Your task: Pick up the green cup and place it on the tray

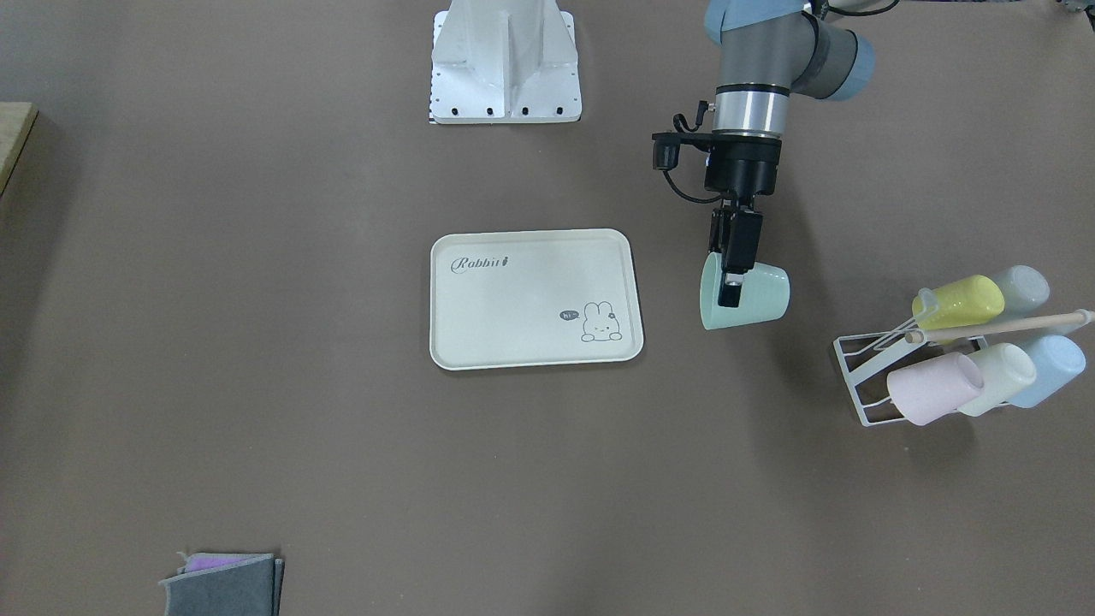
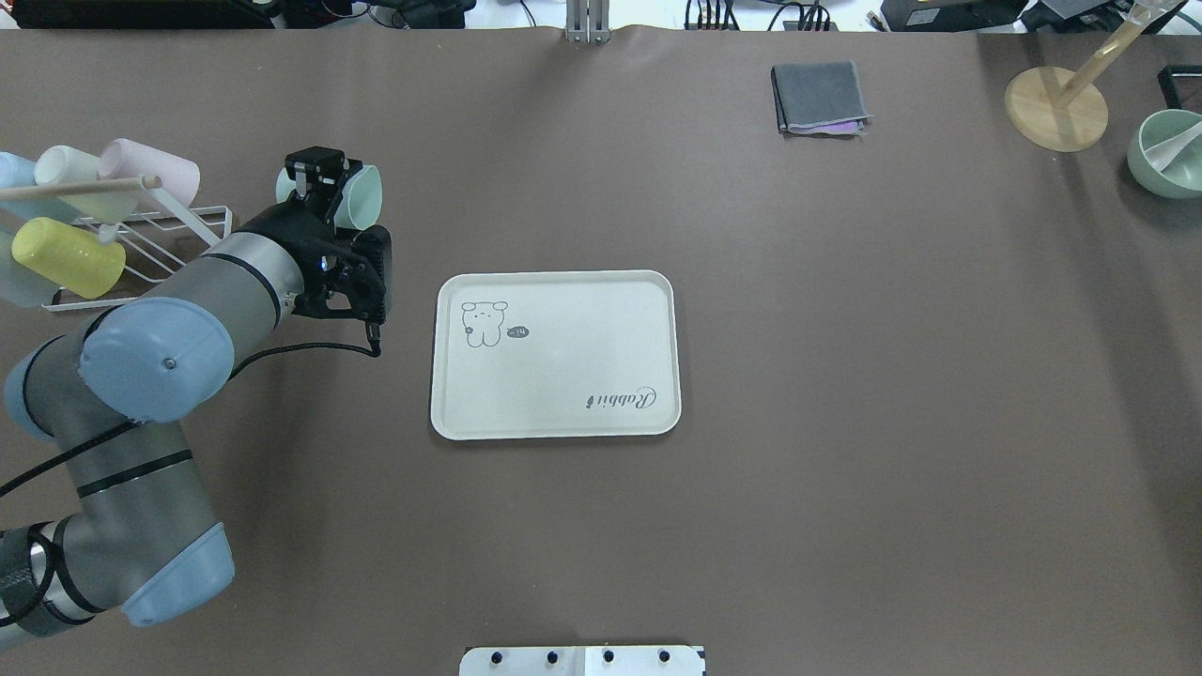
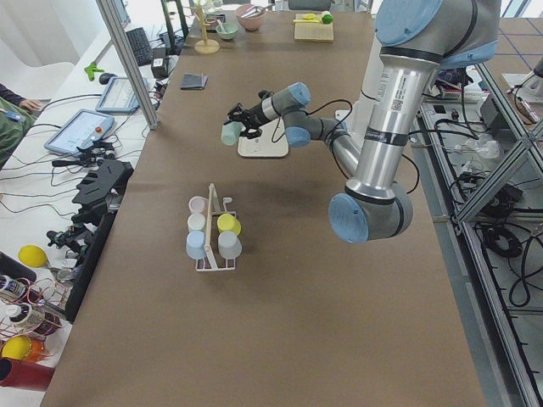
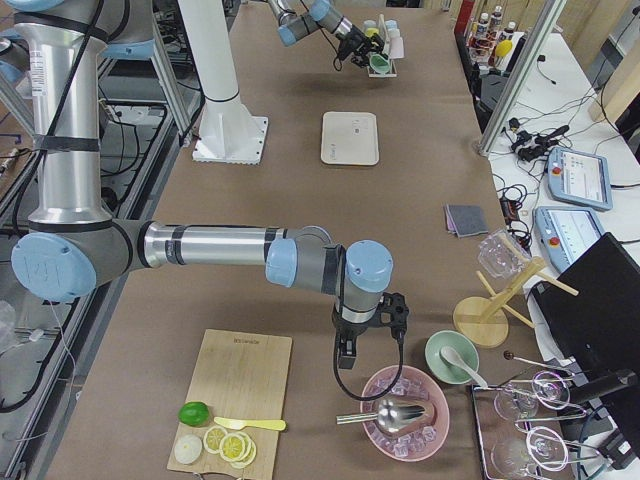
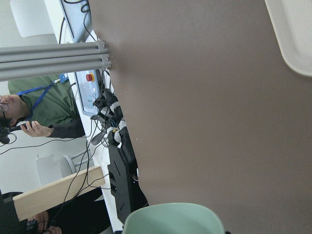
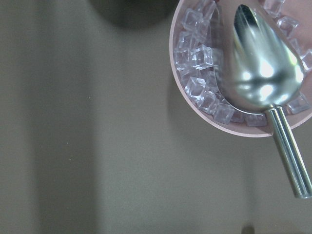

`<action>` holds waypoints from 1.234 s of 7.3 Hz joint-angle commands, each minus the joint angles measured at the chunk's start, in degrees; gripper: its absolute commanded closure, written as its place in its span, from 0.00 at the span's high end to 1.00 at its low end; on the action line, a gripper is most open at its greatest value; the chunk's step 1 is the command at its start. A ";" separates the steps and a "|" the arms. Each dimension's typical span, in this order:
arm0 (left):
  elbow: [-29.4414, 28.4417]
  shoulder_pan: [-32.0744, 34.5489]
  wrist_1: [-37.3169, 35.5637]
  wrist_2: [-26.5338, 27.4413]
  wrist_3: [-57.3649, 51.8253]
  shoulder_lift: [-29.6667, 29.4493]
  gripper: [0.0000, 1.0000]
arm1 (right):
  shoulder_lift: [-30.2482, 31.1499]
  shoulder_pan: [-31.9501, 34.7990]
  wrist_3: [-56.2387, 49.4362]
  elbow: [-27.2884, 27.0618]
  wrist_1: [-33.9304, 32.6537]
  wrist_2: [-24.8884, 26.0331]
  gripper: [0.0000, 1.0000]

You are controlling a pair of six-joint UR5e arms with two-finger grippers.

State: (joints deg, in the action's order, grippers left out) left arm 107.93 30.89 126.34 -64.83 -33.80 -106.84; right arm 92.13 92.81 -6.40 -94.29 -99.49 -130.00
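Note:
My left gripper (image 1: 732, 275) is shut on the green cup (image 1: 761, 295), gripping its body with one finger on each side. The cup lies on its side in the air, mouth toward the tray (image 1: 513, 299), a short way off the tray's bunny end. In the overhead view the cup (image 2: 362, 197) is left of the tray (image 2: 563, 357). In the left wrist view the cup's rim (image 5: 173, 219) is at the bottom and a tray corner (image 5: 297, 34) at the top right. My right gripper (image 4: 345, 352) hangs over the table near a pink ice bowl; I cannot tell its state.
A white wire rack (image 1: 860, 381) holding yellow, pink, pale green and light blue cups stands beyond the held cup. A folded grey cloth (image 2: 817, 99), a wooden stand (image 2: 1056, 108) and a green bowl (image 2: 1169, 150) are far right. The pink ice bowl (image 6: 185, 97) holds a metal scoop (image 6: 258, 63).

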 commanded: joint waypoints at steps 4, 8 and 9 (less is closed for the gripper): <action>-9.22 -0.74 27.79 -14.71 27.16 -5.56 0.33 | 0.24 0.00 -0.02 -0.46 0.00 -1.55 1.00; -24.73 -1.89 47.80 -18.38 44.57 -13.11 0.33 | -0.19 0.00 -0.02 -0.64 0.35 -2.79 1.00; -29.57 -2.06 53.78 -18.57 47.74 -14.18 0.33 | 0.59 0.00 -0.02 -0.64 3.48 -2.89 1.00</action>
State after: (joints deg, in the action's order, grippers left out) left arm 84.50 29.03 172.65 -82.58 9.68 -119.31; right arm 92.20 92.81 -6.42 -94.89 -98.52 -132.52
